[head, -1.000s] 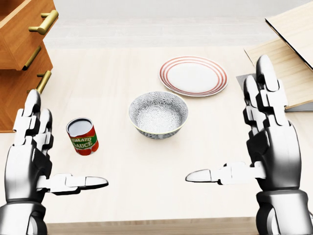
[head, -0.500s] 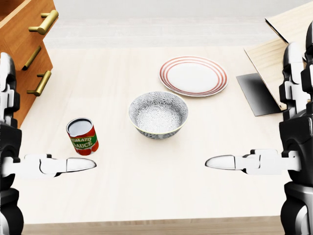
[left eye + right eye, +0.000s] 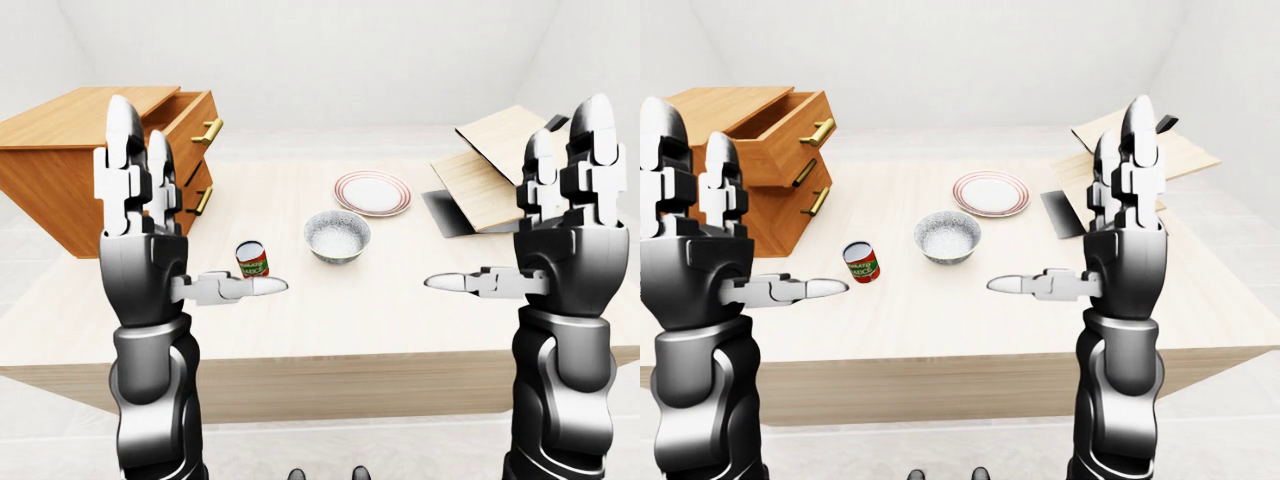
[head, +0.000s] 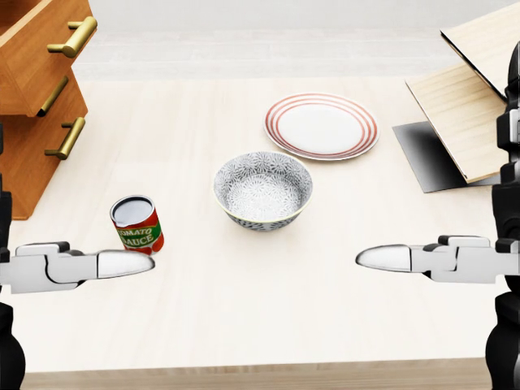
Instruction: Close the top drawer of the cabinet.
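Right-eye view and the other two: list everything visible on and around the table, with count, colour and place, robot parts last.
cabinet: one, orange-brown wood, at the table's left end in the right-eye view
top drawer: one, same wood with a brass handle, pulled out
lower drawers: two brass handles show, both shut
tomato sauce can: one, red with a green band, upright, left of the bowl
bowl: one, grey patterned, mid-table
plate: one, white with red rings, above and right of the bowl
wooden boards: two, pale wood, upper right in the head view
table: one, pale wood
left hand: one, silver and black, open, raised, holding nothing
right hand: one, silver and black, open, raised, holding nothing
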Available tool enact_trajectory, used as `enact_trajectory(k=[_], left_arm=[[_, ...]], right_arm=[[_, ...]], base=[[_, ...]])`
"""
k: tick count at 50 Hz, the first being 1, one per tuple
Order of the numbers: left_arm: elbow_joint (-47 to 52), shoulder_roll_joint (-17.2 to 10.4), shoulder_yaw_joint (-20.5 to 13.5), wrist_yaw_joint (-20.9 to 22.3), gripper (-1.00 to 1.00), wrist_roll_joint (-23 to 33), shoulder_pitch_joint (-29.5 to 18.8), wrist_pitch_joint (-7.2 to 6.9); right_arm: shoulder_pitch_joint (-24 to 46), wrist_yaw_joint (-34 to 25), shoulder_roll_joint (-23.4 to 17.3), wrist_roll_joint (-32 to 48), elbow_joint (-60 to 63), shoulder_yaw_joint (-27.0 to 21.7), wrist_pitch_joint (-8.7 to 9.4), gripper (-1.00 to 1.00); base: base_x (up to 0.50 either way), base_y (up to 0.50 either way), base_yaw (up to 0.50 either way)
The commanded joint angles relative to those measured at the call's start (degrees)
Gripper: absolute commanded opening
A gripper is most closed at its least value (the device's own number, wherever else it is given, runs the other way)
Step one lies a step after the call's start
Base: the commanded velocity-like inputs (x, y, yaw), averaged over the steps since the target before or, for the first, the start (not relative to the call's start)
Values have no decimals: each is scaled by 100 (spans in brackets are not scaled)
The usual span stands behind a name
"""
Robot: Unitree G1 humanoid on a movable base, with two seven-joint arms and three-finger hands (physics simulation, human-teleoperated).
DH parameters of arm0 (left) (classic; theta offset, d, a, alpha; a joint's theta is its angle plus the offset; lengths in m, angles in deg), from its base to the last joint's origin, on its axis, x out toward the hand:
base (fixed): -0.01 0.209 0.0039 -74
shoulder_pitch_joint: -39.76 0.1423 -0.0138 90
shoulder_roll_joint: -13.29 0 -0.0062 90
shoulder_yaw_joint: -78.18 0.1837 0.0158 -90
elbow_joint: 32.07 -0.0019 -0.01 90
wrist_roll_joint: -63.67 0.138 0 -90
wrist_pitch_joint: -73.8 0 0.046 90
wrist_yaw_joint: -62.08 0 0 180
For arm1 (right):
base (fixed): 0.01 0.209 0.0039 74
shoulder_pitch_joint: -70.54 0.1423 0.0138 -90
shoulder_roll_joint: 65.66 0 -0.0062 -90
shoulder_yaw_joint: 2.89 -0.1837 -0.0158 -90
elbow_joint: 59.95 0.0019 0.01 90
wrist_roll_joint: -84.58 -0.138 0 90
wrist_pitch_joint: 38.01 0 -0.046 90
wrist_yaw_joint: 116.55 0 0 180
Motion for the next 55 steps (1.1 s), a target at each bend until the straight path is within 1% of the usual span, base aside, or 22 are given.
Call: enact_trajectory(k=[1, 5, 9, 12, 13, 14, 16, 19, 25, 26, 29, 32, 35, 40, 50, 55], left_arm=[[146, -4, 42, -22, 100, 30, -71, 0], [115, -11, 70, -20, 100, 78, -26, 0], [200, -13, 4, -17, 100, 64, -89, 0], [103, -27, -1, -2, 100, 65, -73, 0], [161, -38, -50, -97, 100, 148, -101, 0], [195, 8, -109, -65, 100, 28, -126, 0], [145, -36, -101, -122, 100, 101, -115, 0], [134, -18, -108, -88, 100, 10, -139, 0], [92, -43, -46, -102, 100, 47, -142, 0], [116, -47, -46, -103, 100, 48, -155, 0], [113, -56, -54, -98, 100, 42, -182, 0], [111, -50, -41, -111, 100, 50, -169, 0], [48, -36, -16, -111, 100, 86, -63, 0], [29, -37, -30, -99, 100, 99, -59, 0], [-92, -22, 30, -87, 100, 180, 39, 0], [-15, -8, 12, -67, 100, 189, -7, 0]], right_arm=[[19, 8, -42, -67, -8, -116, 0, 100], [8, 5, -62, -65, 56, -97, 0, 100], [80, 35, -18, -176, 114, -199, 0, 100], [10, 23, -46, -137, 62, -108, 0, 100], [-1, 23, -52, -132, 86, -102, 0, 100], [-5, 21, -50, -139, 91, -108, 0, 100], [-6, 26, -66, -127, 107, -117, 0, 100], [4, 12, -63, -155, 99, -162, 0, 100], [53, -22, -80, -230, 122, -161, 0, 100], [57, -86, -67, -302, 139, -160, 0, 100], [48, -39, -47, -294, 158, -118, 0, 100], [-84, -61, 15, -289, 89, -20, 0, 100], [-107, -70, 2, -289, 126, -6, 0, 100], [-161, -111, 7, -322, 149, -56, 0, 100], [-226, -114, 75, -278, 108, 62, 0, 100], [-192, -117, 52, -309, 134, 16, 0, 100]], base=[[0, 0, 0], [0, 0, 0], [0, 0, 0], [0, 0, 0], [0, 0, 0], [0, 0, 0], [0, 0, 0], [0, 0, 0], [0, 4, 0], [0, 39, 0], [2, 48, 0], [6, 50, 0], [5, 33, 0], [6, 50, 0], [6, 50, 0], [8, 50, 0]])
